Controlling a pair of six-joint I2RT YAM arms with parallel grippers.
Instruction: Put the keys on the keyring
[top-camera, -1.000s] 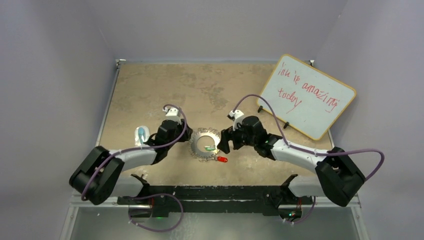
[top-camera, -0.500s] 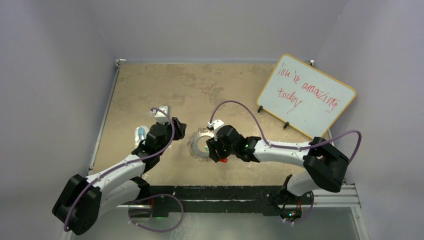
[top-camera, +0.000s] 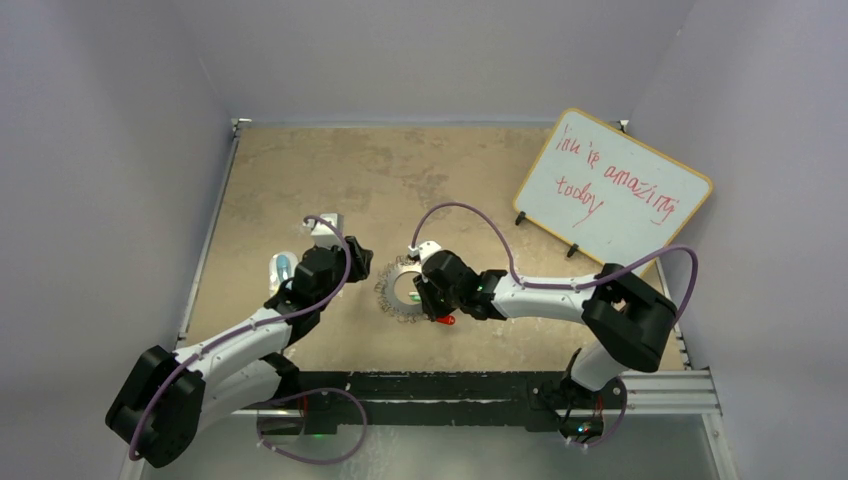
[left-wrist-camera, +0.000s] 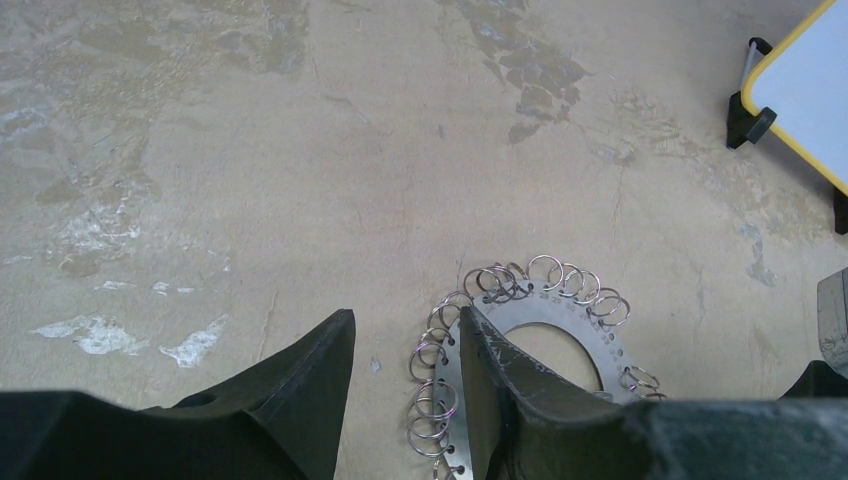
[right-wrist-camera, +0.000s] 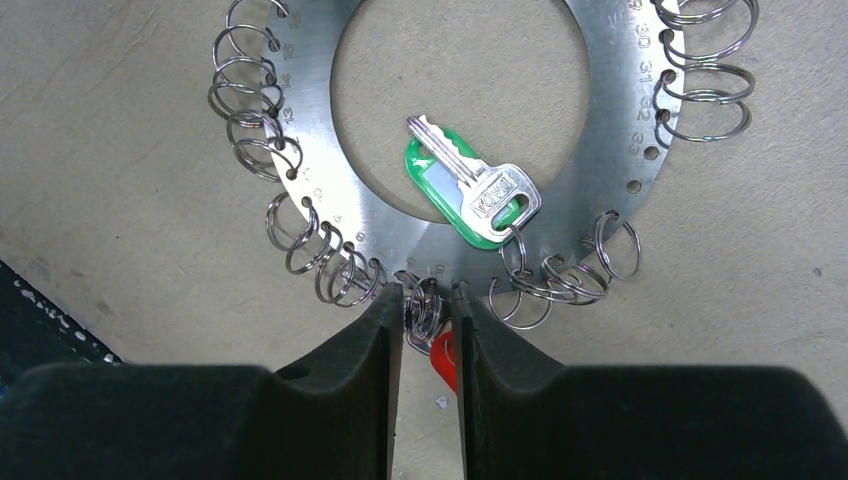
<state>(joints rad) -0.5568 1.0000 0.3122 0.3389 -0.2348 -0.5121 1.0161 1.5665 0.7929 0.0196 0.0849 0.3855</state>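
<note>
Here, the right pincer (right-wrist-camera: 425, 295) is bracketing the keyring (right-wrist-camera: 620, 120) rim on the desk (right-wrist-camera: 100, 200), though a firm grip cannot be told. The left pincer (left-wrist-camera: 405, 315), spread, is held empty above the desk. The red key, probably light and slippery, is likely best pinched by its plastic head.

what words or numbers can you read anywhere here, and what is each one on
"... is amazing today": red handwriting on the whiteboard; first word unclear.
"30", "31", "32", "13": engraved numbers on the keyring; other numbers on it are too small to read.
Stamp on the green key: too small to read.
</note>
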